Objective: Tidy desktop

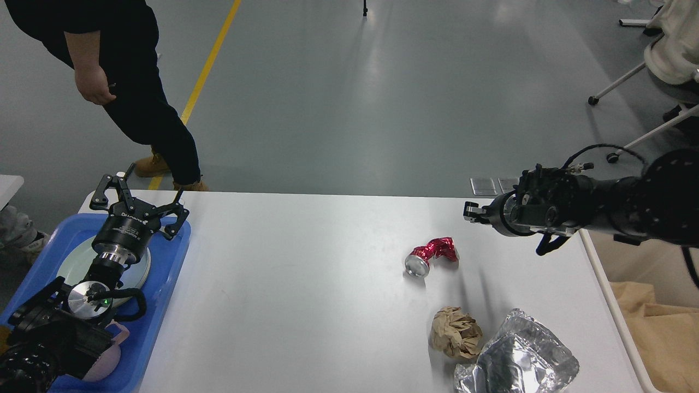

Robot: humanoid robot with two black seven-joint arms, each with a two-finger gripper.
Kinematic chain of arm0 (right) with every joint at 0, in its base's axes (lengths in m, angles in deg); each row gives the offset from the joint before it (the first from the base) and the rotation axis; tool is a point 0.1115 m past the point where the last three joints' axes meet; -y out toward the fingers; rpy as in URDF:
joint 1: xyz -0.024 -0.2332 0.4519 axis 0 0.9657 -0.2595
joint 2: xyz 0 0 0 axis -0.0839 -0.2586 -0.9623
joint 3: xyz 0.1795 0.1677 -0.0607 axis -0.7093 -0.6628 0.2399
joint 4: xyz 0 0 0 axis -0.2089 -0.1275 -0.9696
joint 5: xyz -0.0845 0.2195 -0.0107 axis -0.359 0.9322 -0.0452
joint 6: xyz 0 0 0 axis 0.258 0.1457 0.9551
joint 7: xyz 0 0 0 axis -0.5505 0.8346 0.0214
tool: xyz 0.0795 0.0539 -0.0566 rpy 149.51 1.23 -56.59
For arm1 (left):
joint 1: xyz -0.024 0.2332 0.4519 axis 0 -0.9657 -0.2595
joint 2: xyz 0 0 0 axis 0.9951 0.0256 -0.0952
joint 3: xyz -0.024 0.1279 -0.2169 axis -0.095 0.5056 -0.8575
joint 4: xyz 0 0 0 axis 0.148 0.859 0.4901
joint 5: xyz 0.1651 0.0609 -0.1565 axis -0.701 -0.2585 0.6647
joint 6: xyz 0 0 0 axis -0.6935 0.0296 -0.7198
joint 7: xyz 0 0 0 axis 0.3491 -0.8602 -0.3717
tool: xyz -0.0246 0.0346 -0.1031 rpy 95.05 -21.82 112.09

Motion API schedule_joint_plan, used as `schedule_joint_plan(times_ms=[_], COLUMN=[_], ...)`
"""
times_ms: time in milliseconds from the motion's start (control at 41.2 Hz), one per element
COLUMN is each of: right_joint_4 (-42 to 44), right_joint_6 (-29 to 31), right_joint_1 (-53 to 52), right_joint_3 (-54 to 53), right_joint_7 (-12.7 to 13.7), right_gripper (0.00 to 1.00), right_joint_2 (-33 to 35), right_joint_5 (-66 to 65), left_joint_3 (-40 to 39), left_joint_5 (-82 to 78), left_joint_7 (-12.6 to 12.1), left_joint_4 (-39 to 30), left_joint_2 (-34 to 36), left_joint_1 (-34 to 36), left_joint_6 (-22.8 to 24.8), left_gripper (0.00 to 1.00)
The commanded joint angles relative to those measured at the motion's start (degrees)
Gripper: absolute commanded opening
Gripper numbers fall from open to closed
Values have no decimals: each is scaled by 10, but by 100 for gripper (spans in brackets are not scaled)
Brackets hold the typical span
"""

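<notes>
- Nearest you, below and just left of your right pincer, a crumpled silver foil bag (519, 357) lies at the near edge of the surface (306, 284), touching a ball of brown crumpled paper (456, 333) on its left.
- At the near left, your left arm rises over a blue tray (164, 305) holding a white plate (139, 270) and something pink (109, 360), mostly hidden by the arm.
- Farther in, a crushed red can (431, 255) lies on its side on the surface, silver end toward you, below and left of your right pincer and clear of it.
- Your left pincer (139, 196) sits above the tray's far end, its two fingers spread wide apart with nothing between them.
- Your right pincer (471, 213) hangs above the surface's far right part, pointing left; it is seen nearly end-on, so you cannot tell whether the fingers are apart or together. Nothing shows in it.
- Below that arm, beside the surface's edge, stands a beige bin (655, 284) with brown paper inside.
- Beyond the surface, on the grey floor behind your left pincer, stands a person in black (125, 82) by a yellow line (210, 60).
</notes>
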Motion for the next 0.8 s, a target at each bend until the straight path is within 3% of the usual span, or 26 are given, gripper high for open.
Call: schedule_joint_plan(times_ms=[0,73,97,121,146,243,461,583,777], right_joint_4=[-59,-76,-75,-73,-72,-74,-79,-62,-3], right_joint_6=[14,26,28,29,29,29,29,16,4], right_joint_1=[-64,-87,-89,-89,-89,-82,-51,-20,36], right_joint_3=[-1,-6,-8,-10,-18,-43,-70,-74,-75], right_joint_7=[-3,-3,-2,-2,-2,-1,3,4,5], right_gripper=[0,0,5,19,45,83,85,85,85], right_joint_2=[40,56,58,59,60,61,45,-16,-57], right_joint_5=[0,0,1,1,1,2,2,1,2], left_joint_3=[0,0,0,0,0,0,0,0,0], left_joint_5=[0,0,0,0,0,0,0,0,0], left_joint_7=[0,0,0,0,0,0,0,0,0], left_joint_4=[0,0,0,0,0,0,0,0,1], left_joint_2=[0,0,0,-1,0,-1,0,-1,-1], left_joint_1=[0,0,0,0,0,0,0,0,0], left_joint_6=[0,0,0,0,0,-1,0,0,0], left_gripper=[96,96,96,96,96,96,96,96,96])
